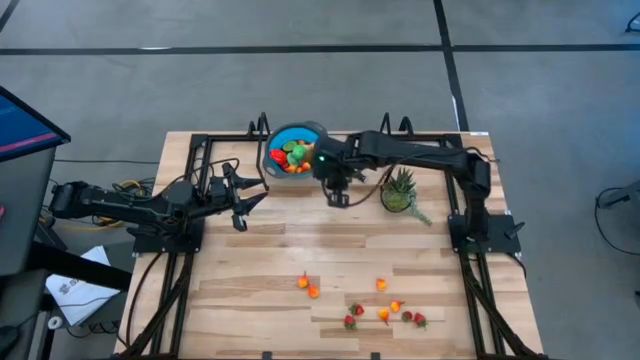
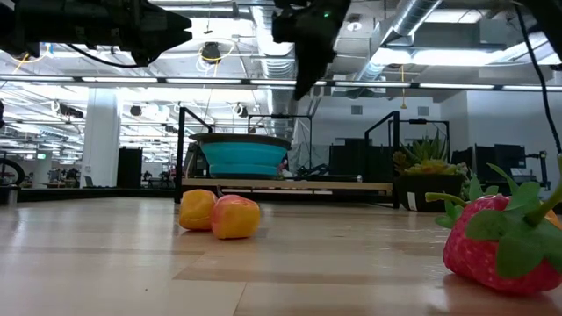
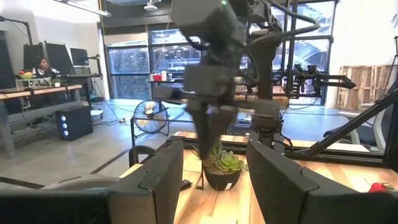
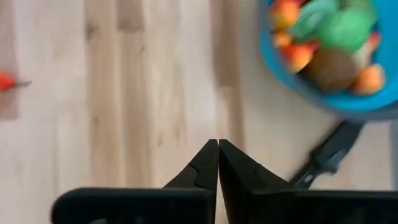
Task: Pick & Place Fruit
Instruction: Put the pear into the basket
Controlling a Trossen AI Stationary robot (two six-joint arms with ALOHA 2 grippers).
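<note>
Currently right gripper [image 1: 339, 197] sits upper centre of the high view, just beside the blue bowl [image 1: 312, 132], fingers pressed fully together, holding nothing; bare wood under it. Bowl already has fruit [image 1: 293, 155] in it: kiwi, green pieces, orange bits. Left gripper [image 1: 243, 207] hangs centre-left above the table, fingers apart at a medium gap, empty. Loose strawberries and orange pieces [image 1: 383, 313] lie scattered lower centre. Green plant [image 1: 400, 190] stands right of the right gripper.
</note>
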